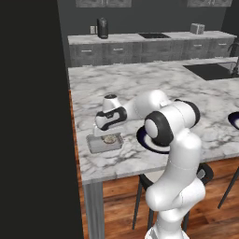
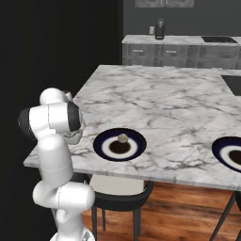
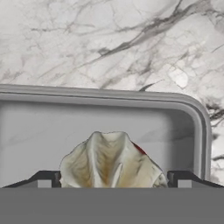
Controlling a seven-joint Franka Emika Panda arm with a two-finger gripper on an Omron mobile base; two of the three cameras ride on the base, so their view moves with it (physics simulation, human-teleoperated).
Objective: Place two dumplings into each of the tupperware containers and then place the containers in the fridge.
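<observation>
A grey see-through tupperware container [image 1: 95, 145] sits near the front left corner of the marble island, and one pale folded dumpling [image 1: 110, 139] is in it. My gripper [image 1: 108, 132] hangs just over it, pointing down. In the hand view the dumpling [image 3: 109, 162] is held just above the tray floor inside the container's rim [image 3: 131, 98], between the two dark fingertips [image 3: 47, 180] of my gripper [image 3: 113, 180], which touch it on each side. Another dumpling [image 2: 123, 138] sits on a dark blue plate [image 2: 101, 143] by the brown centre of its pattern. The fridge is out of view.
A second dark blue plate [image 2: 225, 149] lies at the island's right edge. The island's front edge [image 1: 121, 170] runs close to the container, with black stools [image 2: 120, 197] below. A sink [image 1: 210, 71] is set into the far right, and a back counter [image 1: 149, 44] stands behind.
</observation>
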